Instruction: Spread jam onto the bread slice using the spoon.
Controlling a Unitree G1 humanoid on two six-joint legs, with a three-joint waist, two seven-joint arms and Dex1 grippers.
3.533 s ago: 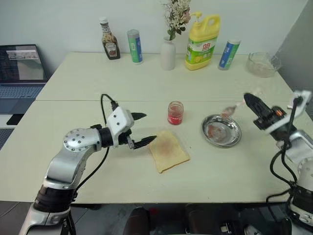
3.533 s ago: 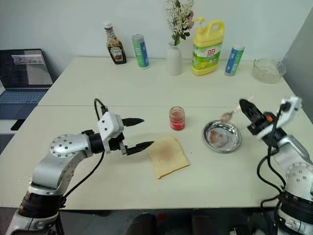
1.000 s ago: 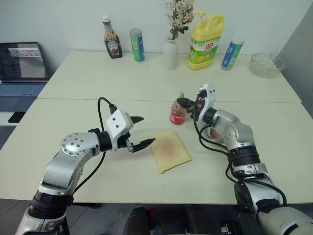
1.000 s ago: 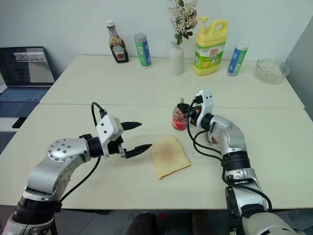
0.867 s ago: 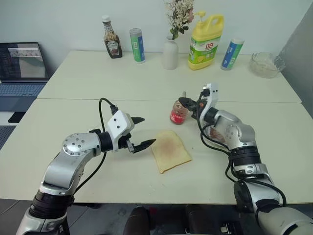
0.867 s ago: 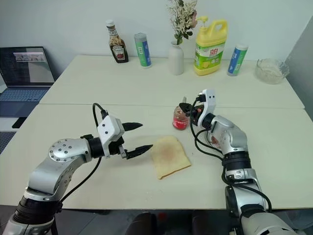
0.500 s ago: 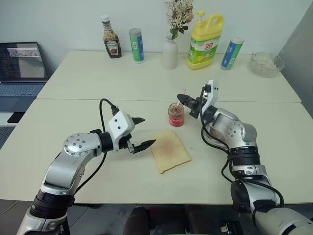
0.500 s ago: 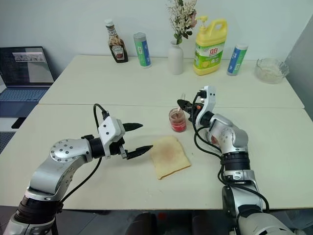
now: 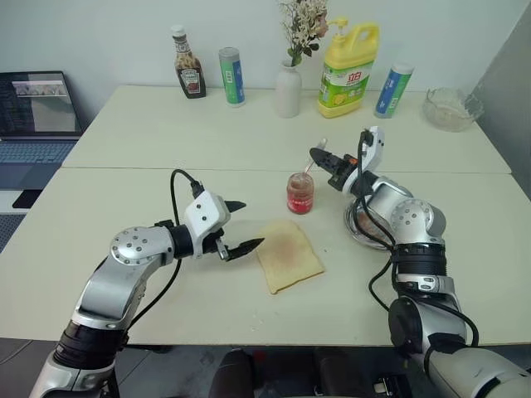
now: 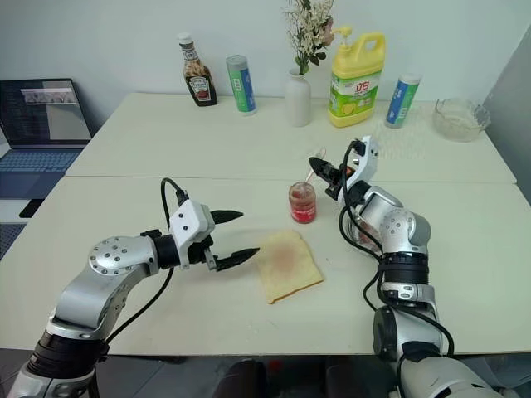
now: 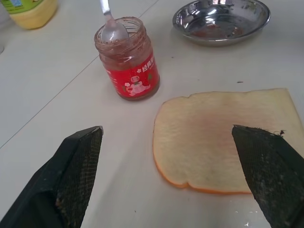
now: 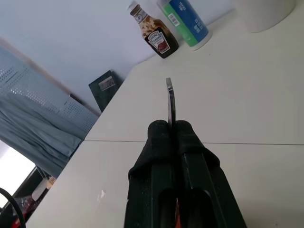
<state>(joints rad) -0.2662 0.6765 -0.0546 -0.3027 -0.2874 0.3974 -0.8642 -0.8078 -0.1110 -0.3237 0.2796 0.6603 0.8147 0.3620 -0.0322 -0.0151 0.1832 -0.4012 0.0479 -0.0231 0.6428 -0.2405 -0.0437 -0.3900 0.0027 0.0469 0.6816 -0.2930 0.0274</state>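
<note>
In the head views, the right gripper (image 9: 319, 154) hangs above and just to the right of the jam (image 9: 299, 192), its fingers pressed together on the handle of the spoon (image 9: 312, 166), which slants down so that its bowl dips into the jar's mouth. The bread slice (image 9: 287, 254) lies flat on the table (image 9: 166, 141), in front of the jar. The left gripper (image 9: 241, 225) hovers just left of the bread, fingers spread wide, one tip close to the bread's left edge. A steel dish (image 10: 362, 236) sits right of the jar, partly behind the right arm.

From the left wrist, the two spread fingers (image 11: 71, 175) frame the bread (image 11: 223, 137), with the jar (image 11: 128, 59) beyond it and the spoon bowl (image 11: 114, 29) resting inside the rim.

From the right wrist, the closed fingers (image 12: 164, 156) pinch the thin handle (image 12: 170, 102), which sticks out past their tips.
</note>
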